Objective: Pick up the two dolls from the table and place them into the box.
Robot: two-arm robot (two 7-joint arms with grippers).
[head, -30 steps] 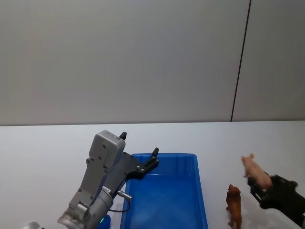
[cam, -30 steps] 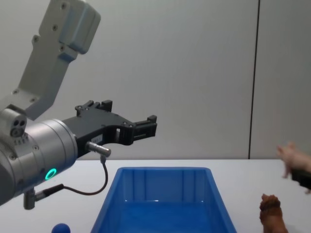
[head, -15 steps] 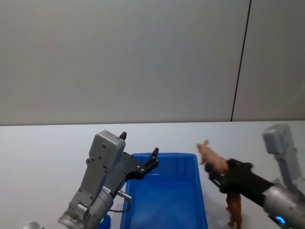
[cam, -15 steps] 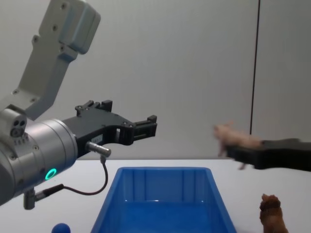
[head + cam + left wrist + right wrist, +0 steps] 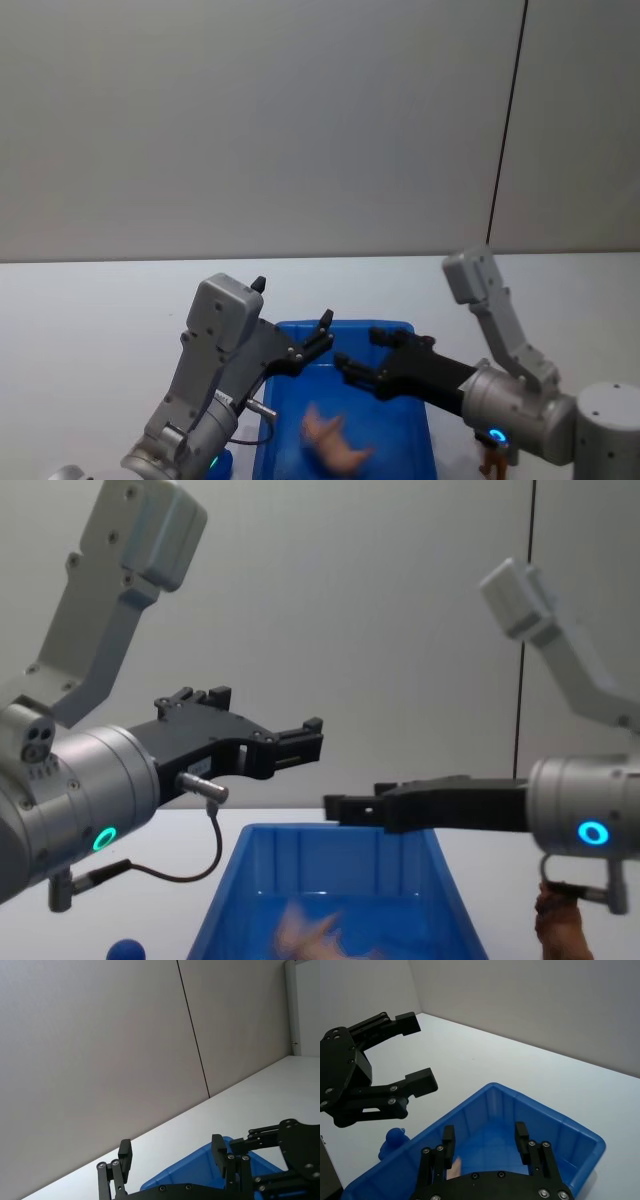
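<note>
My right gripper (image 5: 362, 366) hangs open over the blue box (image 5: 418, 400), its jaws spread above the box's inside (image 5: 485, 1140). Below it a pink pig figurine (image 5: 335, 443) lies blurred inside the box (image 5: 310, 930). The brown doll (image 5: 560, 925) stands on the white table (image 5: 90, 320) to the right of the box, partly hidden behind the right arm. The small blue doll (image 5: 127, 950) sits on the table left of the box (image 5: 394, 1140). My left gripper (image 5: 300, 340) is held open and empty above the box's left rim (image 5: 300, 742).
A plain grey wall with a dark vertical seam (image 5: 505, 130) rises behind the table. The left arm's large grey housing (image 5: 130, 540) stands high at the left, and the right arm's elbow (image 5: 475, 280) rises over the box's right side.
The right gripper swung left from the table's right side to above the box with the pink pig, then opened; the pig dropped into the box. The left arm stayed still.
</note>
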